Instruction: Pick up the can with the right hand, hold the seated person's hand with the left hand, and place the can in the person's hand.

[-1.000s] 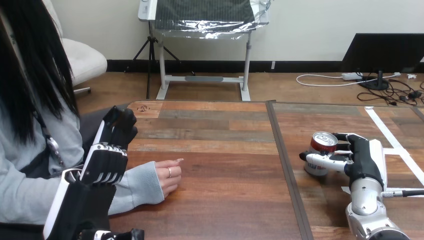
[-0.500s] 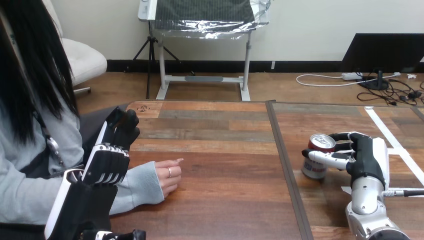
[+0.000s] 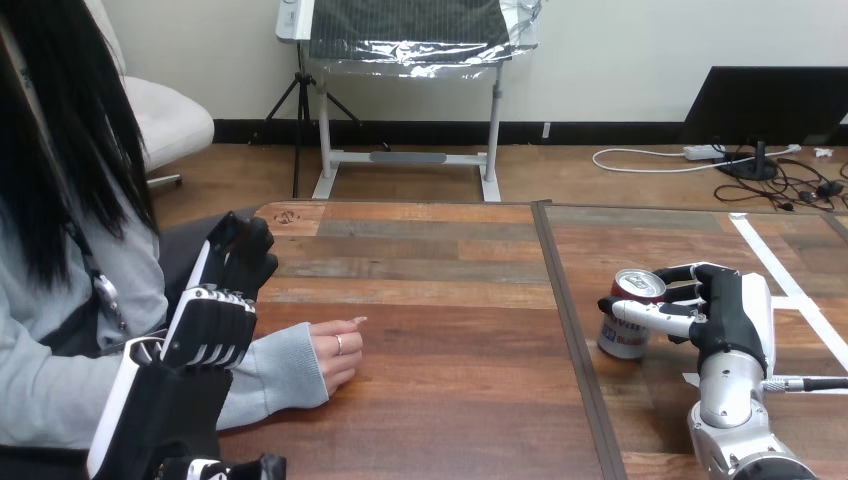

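Observation:
A can [image 3: 626,322] with a red top stands slightly tilted on the right part of the wooden table [image 3: 450,300]. My right hand [image 3: 728,310] is shut on it, with the thumb across its front and the fingers curled round its far side. The person's hand [image 3: 336,355] rests loosely curled on the table at centre left, its grey sleeve [image 3: 270,372] behind it. My left hand [image 3: 212,322] is raised over that sleeve, back toward the camera, fingers relaxed and holding nothing. It stays apart from the person's hand.
A dark seam [image 3: 570,330] runs across the table between the person's hand and the can. White tape lines [image 3: 780,275] mark the table's right end. The person sits close against the left edge.
The can has shifted a little left and toward me inside my right hand and now leans. My left hand and the person's hand have barely moved.

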Available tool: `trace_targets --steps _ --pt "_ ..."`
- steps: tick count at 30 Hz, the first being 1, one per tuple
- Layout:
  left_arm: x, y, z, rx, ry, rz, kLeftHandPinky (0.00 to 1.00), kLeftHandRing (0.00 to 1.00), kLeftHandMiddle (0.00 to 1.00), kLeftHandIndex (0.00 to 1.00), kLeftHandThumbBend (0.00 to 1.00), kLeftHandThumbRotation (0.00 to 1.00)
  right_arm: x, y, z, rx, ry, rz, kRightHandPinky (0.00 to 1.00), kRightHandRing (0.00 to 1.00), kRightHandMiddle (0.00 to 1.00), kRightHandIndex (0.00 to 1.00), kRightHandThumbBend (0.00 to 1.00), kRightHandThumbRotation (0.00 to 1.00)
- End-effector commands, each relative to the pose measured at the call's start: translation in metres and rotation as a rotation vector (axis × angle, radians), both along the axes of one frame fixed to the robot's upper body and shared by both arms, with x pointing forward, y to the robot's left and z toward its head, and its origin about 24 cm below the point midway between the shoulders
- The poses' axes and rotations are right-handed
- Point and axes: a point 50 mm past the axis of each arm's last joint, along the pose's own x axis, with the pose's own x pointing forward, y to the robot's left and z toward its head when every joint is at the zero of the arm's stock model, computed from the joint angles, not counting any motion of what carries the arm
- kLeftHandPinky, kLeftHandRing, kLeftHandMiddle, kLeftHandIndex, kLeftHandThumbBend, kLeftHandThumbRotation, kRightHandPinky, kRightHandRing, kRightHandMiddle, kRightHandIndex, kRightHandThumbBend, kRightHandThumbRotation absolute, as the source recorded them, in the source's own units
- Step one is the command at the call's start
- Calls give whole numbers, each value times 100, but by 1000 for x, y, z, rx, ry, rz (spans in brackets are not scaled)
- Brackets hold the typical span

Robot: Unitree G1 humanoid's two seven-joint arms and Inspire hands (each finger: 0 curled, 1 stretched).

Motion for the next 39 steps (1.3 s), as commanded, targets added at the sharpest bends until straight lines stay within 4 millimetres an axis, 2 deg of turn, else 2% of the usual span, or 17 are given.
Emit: trace_targets --steps 1,14,29,39 --pt "12 -5 10 0 -59 -8 97 100 100 100 100 55 35 14 48 21 -196 29 36 40 48 49 85 0" --pt "13 -7 8 -19 -52 -24 96 100 100 100 100 54 37 16 51 27 -217 39 36 41 48 50 85 0" --pt "15 -7 8 -32 -52 -11 100 100 100 97 100 50 38 21 54 30 -257 80 34 39 46 49 85 0" --pt "16 -6 12 12 -70 56 93 98 99 94 100 55 38 24 55 34 -277 108 34 39 47 49 84 0"
